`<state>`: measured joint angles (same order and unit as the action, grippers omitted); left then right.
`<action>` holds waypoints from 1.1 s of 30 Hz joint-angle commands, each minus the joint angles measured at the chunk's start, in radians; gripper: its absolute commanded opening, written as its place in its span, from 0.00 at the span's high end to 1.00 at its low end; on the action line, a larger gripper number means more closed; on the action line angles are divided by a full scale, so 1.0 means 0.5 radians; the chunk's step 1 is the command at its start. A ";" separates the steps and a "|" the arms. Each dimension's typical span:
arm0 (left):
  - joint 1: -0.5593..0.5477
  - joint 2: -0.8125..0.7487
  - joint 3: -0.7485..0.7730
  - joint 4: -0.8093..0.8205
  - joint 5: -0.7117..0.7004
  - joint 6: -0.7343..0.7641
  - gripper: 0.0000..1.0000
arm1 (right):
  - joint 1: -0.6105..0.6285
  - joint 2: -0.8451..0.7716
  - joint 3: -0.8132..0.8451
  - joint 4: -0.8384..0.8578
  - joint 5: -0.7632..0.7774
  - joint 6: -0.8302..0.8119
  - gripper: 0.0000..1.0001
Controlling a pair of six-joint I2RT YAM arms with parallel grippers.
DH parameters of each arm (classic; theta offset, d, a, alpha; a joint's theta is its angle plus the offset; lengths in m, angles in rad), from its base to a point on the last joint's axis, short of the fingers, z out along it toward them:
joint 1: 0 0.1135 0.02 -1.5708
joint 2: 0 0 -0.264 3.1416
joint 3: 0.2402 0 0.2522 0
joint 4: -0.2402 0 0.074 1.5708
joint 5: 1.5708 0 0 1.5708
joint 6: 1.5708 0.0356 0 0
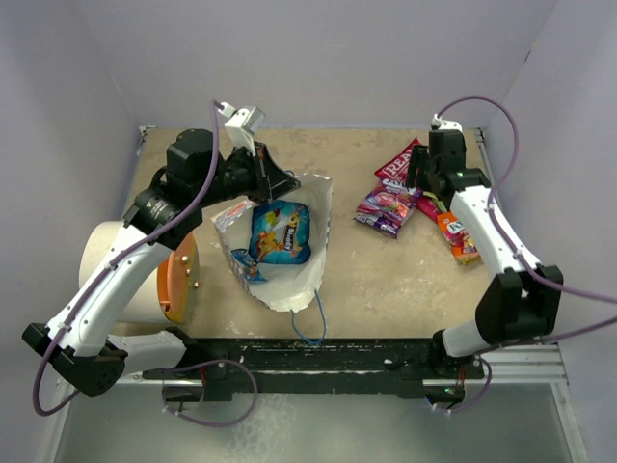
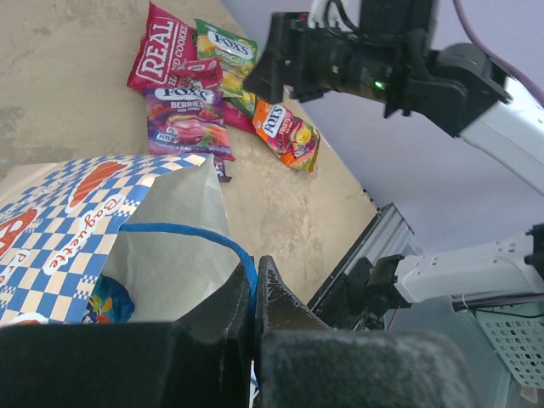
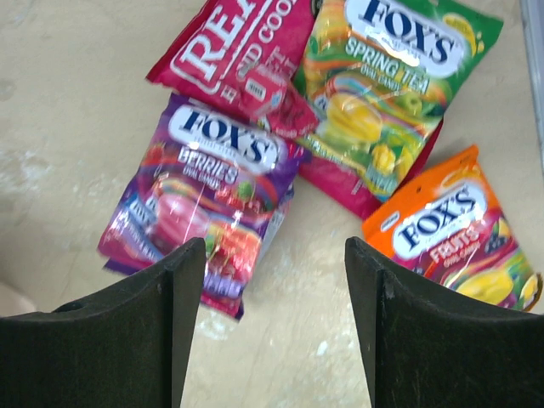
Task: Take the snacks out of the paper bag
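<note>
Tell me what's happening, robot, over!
Left gripper shut on blue cord handle of paper bag. Right gripper open, empty, above several snack packets on table. Blue packet inside bag. Nothing blocking.

Tan, scuffed bench (image 1: 386, 280). Lying centre-left: white paper bag (image 1: 289, 285); just left, tipped on its side, white cylinder (image 1: 111, 265) with orange lid. Clustered far right, overlapping: red cookie packet (image 3: 242, 51), purple berries packet (image 3: 204, 195), green spring-tea packet (image 3: 382, 93), orange fruits packet (image 3: 450, 234), more underneath.

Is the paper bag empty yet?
Not empty: a blue packet lies in the open mouth of the paper bag; whether more hide beneath, I cannot tell.
</note>
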<state>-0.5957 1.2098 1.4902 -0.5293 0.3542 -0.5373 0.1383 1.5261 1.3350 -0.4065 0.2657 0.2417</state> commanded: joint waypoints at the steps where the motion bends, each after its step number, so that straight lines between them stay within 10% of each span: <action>1: 0.005 -0.053 0.057 0.054 -0.086 0.077 1.00 | -0.007 -0.334 -0.156 -0.130 -0.109 0.188 0.31; 8: 0.010 0.000 0.179 0.024 -0.343 0.093 1.00 | -0.004 -0.868 -0.303 -0.076 -0.218 0.106 0.11; 33: 0.297 0.578 1.049 0.031 -0.221 0.528 1.00 | -0.004 -1.193 -0.190 -0.421 0.058 0.222 0.10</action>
<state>-0.4625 1.4906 1.8915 -0.6174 0.2058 -0.3332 0.1383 0.9550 1.2003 -0.6151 0.2684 0.3489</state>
